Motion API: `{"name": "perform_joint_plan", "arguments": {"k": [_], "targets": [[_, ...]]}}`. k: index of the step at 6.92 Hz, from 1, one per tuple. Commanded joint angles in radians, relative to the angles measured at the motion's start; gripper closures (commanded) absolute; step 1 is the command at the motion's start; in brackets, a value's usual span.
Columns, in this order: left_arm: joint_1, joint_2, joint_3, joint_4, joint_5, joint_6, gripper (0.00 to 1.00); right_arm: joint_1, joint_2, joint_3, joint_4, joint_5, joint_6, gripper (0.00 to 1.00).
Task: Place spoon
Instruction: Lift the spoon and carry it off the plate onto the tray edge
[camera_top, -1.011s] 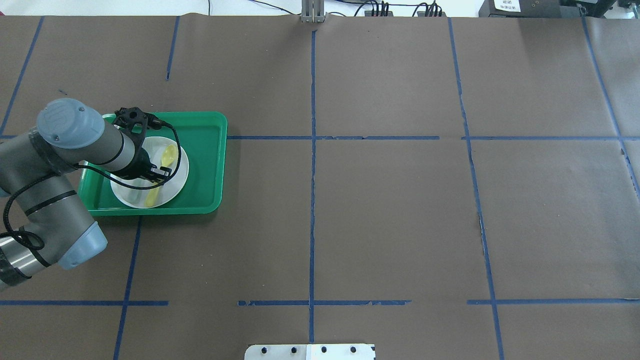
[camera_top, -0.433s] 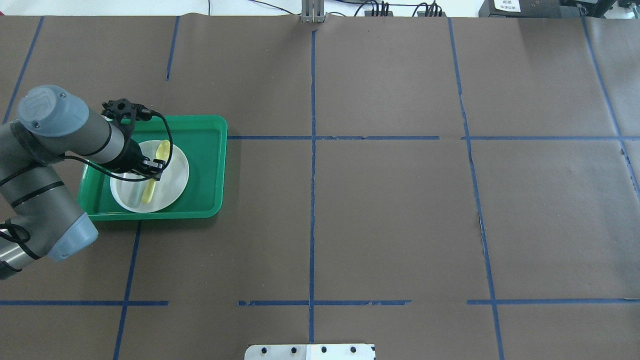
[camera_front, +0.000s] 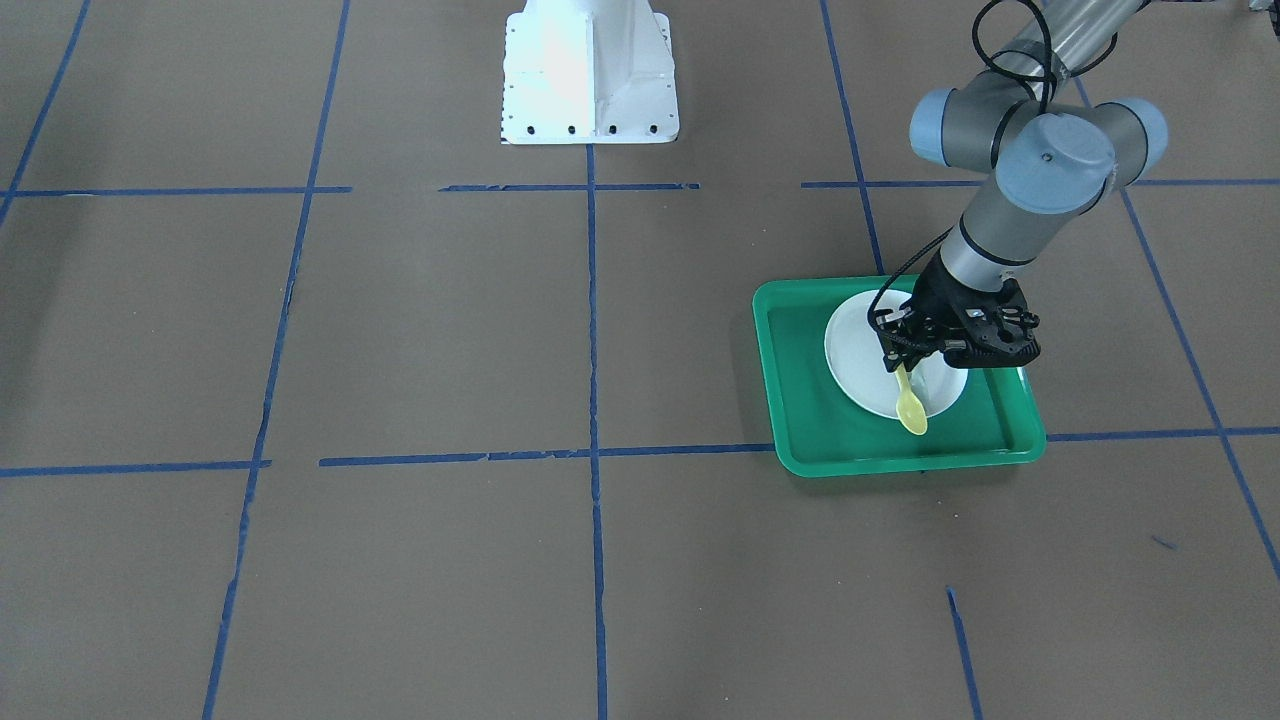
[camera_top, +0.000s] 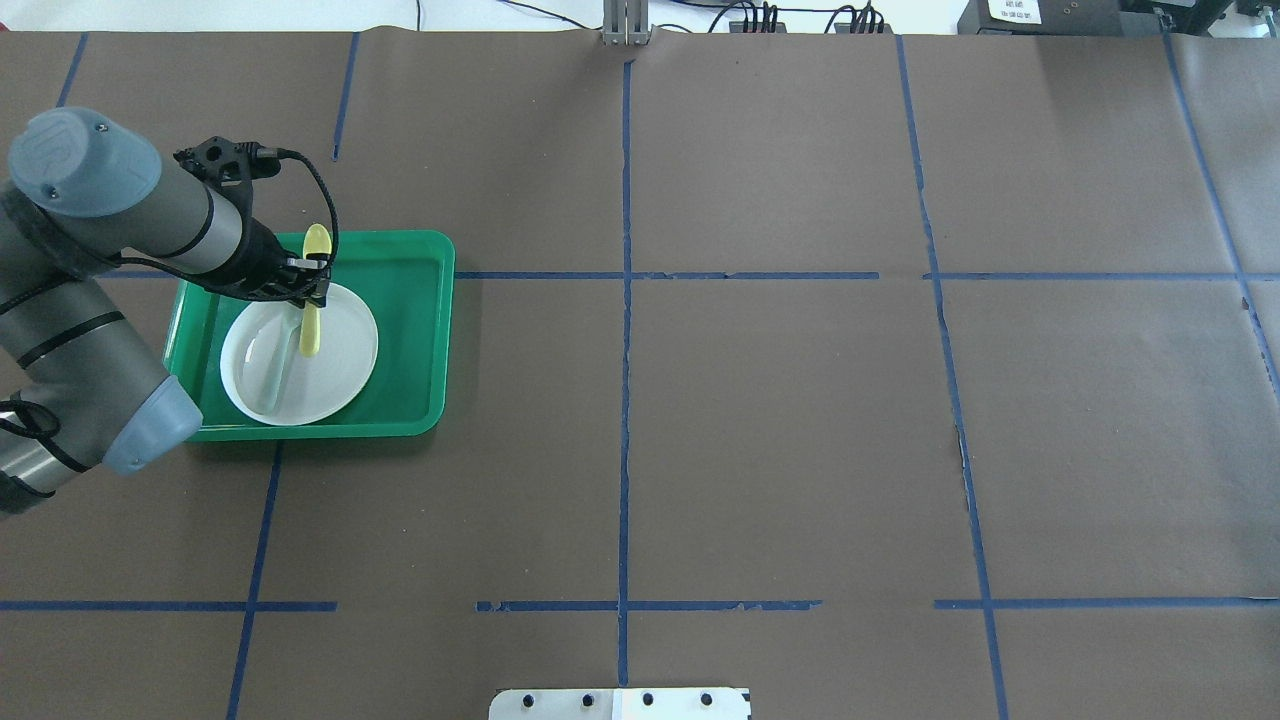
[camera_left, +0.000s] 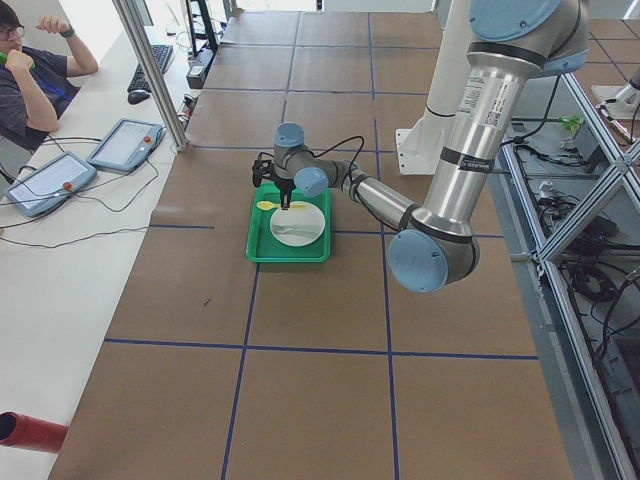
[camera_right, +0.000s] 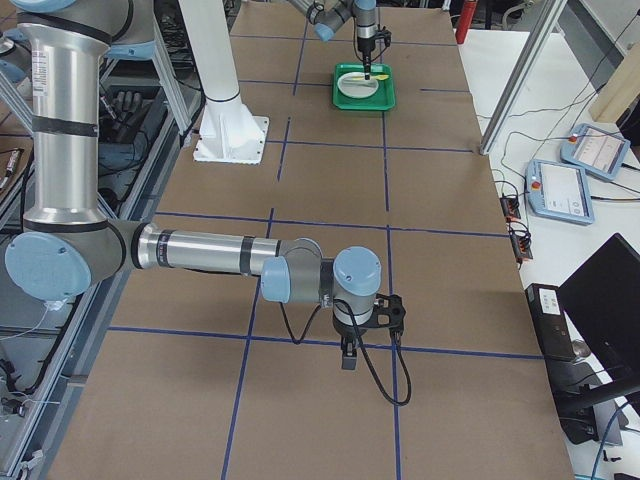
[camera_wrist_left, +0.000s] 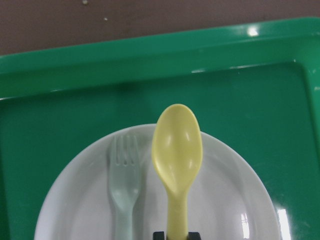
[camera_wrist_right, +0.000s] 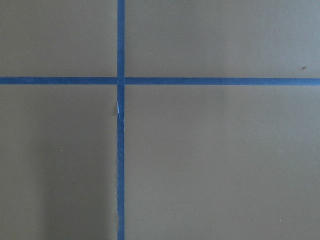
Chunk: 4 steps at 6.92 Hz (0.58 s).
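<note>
My left gripper (camera_top: 305, 280) is shut on the handle of the small yellow spoon (camera_top: 315, 262) and holds it in the air over the far part of the white plate (camera_top: 345, 350). The spoon's bowl points toward the far rim of the green tray (camera_top: 410, 330). In the left wrist view the spoon (camera_wrist_left: 177, 155) hangs level above the plate (camera_wrist_left: 230, 200), bowl side up. In the front view the spoon (camera_front: 910, 405) sticks out from the gripper (camera_front: 897, 362). My right gripper (camera_right: 348, 355) hovers over bare table far away; I cannot tell whether it is open.
A pale grey-green fork (camera_top: 272, 365) lies on the plate's left half, also in the left wrist view (camera_wrist_left: 124, 180). The tray (camera_front: 900, 465) sits on brown paper with blue tape lines. The robot's white base (camera_front: 590, 75) stands mid-table at the robot's side.
My left gripper has risen and moved toward the tray's far edge with the spoon, lifting it off the plate. The fork is now uncovered.
</note>
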Motion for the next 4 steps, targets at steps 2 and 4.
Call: {"name": "perform_joint_plan", "arguments": {"k": [2,4], "targets": [[0.105,-0.094,0.022,0.067,0.096,-0.138,0.99,0.000,0.000,0.000,0.001,0.000,0.000,0.00],[0.145,-0.103,0.053,0.056,0.097,-0.158,0.99,0.000,-0.001,0.000,0.001,0.000,0.000,0.00]]}}
